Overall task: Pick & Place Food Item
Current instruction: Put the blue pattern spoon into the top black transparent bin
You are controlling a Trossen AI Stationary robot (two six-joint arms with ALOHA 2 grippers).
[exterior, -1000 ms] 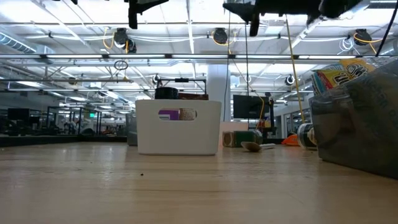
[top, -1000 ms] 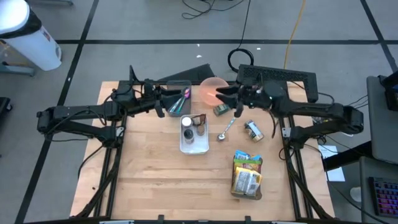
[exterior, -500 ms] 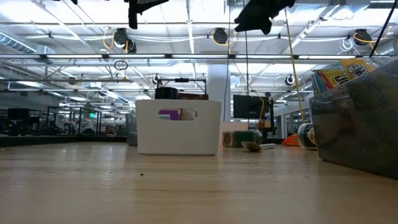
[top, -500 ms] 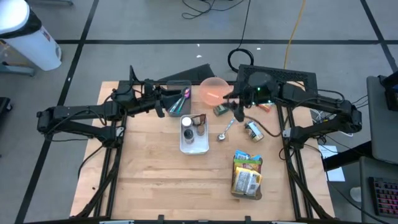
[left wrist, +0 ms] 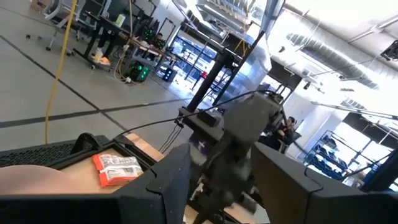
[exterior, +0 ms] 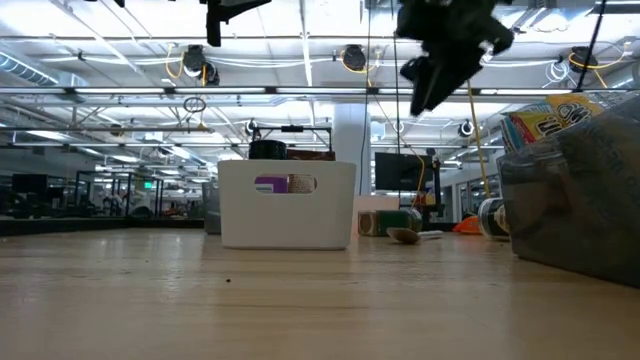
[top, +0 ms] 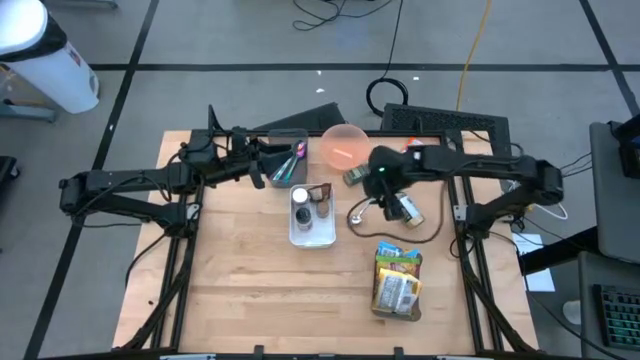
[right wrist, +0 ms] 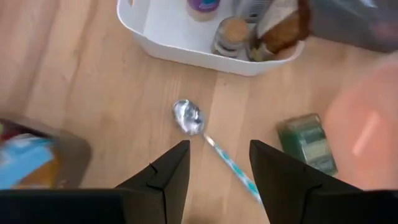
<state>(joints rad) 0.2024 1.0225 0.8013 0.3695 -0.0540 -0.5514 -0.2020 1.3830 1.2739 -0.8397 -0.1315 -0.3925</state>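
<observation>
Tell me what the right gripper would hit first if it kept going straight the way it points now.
Most likely the spoon: the right gripper hangs open, aimed down at the table, with the spoon's handle between its fingers. Height is unclear.

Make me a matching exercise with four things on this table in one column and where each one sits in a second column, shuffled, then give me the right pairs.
Things:
1. spoon
2. white bin
3. pink bowl
4. snack bag

Places:
A. at the table's far edge, between the two arms
B. nearest the front edge, on the right side
C. mid-table, holding jars
D. on bare wood just right of the white bin, under the right pincer

Pairs: 1-D, 2-C, 3-A, 4-B
</observation>
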